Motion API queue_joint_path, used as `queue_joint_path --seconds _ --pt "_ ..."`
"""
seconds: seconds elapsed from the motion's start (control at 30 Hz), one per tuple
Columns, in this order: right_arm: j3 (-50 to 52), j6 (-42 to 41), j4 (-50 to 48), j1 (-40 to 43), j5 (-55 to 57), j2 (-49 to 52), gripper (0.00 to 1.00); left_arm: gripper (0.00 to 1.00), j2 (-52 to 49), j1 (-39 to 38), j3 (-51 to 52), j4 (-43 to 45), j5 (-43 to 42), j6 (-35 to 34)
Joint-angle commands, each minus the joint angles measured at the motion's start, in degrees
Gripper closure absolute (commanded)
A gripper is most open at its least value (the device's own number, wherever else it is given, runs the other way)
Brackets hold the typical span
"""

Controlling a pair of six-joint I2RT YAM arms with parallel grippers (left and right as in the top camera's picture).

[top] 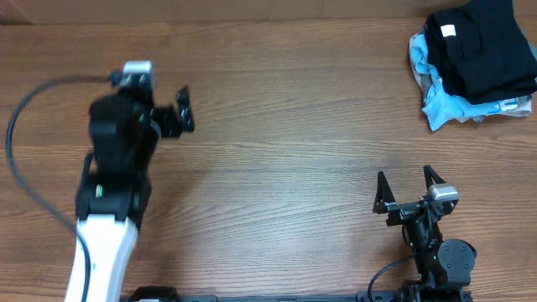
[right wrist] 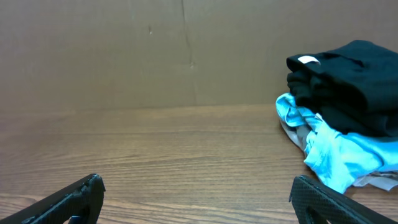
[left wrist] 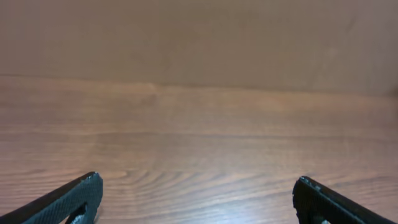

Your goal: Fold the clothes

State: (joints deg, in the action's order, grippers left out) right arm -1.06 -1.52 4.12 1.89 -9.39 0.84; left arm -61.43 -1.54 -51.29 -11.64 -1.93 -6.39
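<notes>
The clothes, a black garment with a small white label, lie bunched on top of a pile at the table's far right corner. The right wrist view shows the clothes at the right, well ahead of the fingers. My right gripper stands open near the front edge, empty, pointing toward the back; its jaws frame bare wood. At the left side of the table my left gripper is open and empty, far from the pile. In its own view the left gripper has only tabletop between its fingers.
Under the black garment lie a light blue garment and a grey one; the blue one spills toward the front. A brown cardboard wall closes off the back of the wooden table. A cable loops at the left.
</notes>
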Motion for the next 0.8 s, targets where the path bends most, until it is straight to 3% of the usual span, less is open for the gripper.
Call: queue_joint_path --seconds 0.0,0.33,0.77 --pt "0.61 -0.24 -0.22 0.48 0.81 -0.68 0.00 0.00 8.02 1.60 9.66 5.05 -0.74 -3.10" --pt "0.61 -0.24 -0.22 0.48 0.81 -0.68 0.00 0.00 28.46 2.40 35.36 22.75 -0.96 -3.08" --pt "0.61 -0.24 -0.22 0.48 0.81 -0.68 0.00 0.00 45.57 5.81 47.56 23.96 -0.92 -5.92"
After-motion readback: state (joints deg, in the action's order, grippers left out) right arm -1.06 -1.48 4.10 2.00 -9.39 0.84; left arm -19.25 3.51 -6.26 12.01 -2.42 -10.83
